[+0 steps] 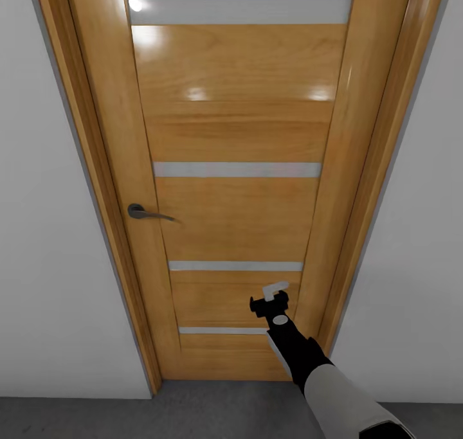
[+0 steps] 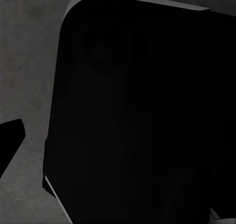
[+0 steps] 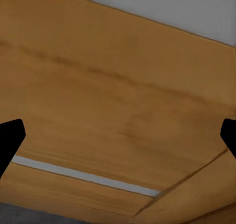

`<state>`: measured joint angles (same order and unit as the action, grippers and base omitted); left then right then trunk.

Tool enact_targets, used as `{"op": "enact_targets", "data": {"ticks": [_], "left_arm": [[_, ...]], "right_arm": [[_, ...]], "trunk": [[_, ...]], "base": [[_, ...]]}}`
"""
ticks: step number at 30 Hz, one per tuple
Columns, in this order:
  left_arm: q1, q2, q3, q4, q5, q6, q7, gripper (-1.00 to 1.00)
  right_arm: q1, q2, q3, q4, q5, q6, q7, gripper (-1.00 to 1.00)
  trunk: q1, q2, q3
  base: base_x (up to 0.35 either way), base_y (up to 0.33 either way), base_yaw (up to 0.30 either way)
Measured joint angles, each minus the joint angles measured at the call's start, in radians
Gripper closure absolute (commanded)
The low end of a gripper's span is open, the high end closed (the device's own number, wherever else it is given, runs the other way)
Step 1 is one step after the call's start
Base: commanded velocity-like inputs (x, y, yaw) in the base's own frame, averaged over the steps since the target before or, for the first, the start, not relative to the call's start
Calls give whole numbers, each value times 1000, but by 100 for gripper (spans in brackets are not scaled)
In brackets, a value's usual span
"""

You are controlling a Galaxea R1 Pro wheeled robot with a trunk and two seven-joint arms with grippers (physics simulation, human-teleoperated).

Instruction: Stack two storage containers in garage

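The right tool point(image 1: 275, 297), fingers apart and holding nothing, was raised close before the shut wooden door point(image 1: 238, 137), low and well right of its handle point(image 1: 145, 213); the left tool's state could not be told.

A plain indoor room of a home, likely a garage or utility space: a glossy wooden door point(image 1: 238, 169) with frosted horizontal strips and a dark lever handle point(image 1: 145, 213) sits between bare white walls point(image 1: 45, 233), above dark grey concrete floor point(image 1: 193, 413).
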<state>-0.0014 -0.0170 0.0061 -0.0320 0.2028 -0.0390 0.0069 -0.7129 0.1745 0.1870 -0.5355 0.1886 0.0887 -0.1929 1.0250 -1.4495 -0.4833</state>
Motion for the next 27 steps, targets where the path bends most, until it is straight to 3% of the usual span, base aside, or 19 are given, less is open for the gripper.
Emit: {"op": "enact_targets", "data": {"ticks": [1, 5, 6, 7, 18, 24, 27], "left_arm": [[0, 0, 0, 0, 0, 0, 0, -100], [0, -1, 0, 0, 0, 0, 0, -100], [0, 0, 0, 0, 1, 0, 0, -100], [0, 0, 0, 0, 1, 0, 0, -100], [0, 0, 0, 0, 2, 1, 0, -100], [0, 0, 0, 0, 2, 2, 0, -100], [0, 0, 0, 0, 2, 2, 0, -100]], "right_arm": [[0, 0, 1, -1, 0, -6, 1, -100], [0, 0, 14, -7, -1, -90, 181, -100], [0, 0, 22, -24, -3, -112, 265, -100], [0, 0, 24, -28, -2, -116, 279, -100], [3, 0, 30, -55, -3, -124, 314, -100], [0, 0, 123, -54, -2, -123, 313, -100], [1, 0, 144, -53, -2, -124, 314, -100]], "trunk": [[0, 0, 0], [0, 0, 0], [0, 0, 0], [0, 0, 0], [-1, -1, 0], [-1, 0, 0], [-1, 0, 0]], "base": [[0, 0, 0], [31, 0, 0], [189, 0, 0], [215, 0, 0], [309, 0, 0], [320, 0, 0], [320, 0, 0]]}}
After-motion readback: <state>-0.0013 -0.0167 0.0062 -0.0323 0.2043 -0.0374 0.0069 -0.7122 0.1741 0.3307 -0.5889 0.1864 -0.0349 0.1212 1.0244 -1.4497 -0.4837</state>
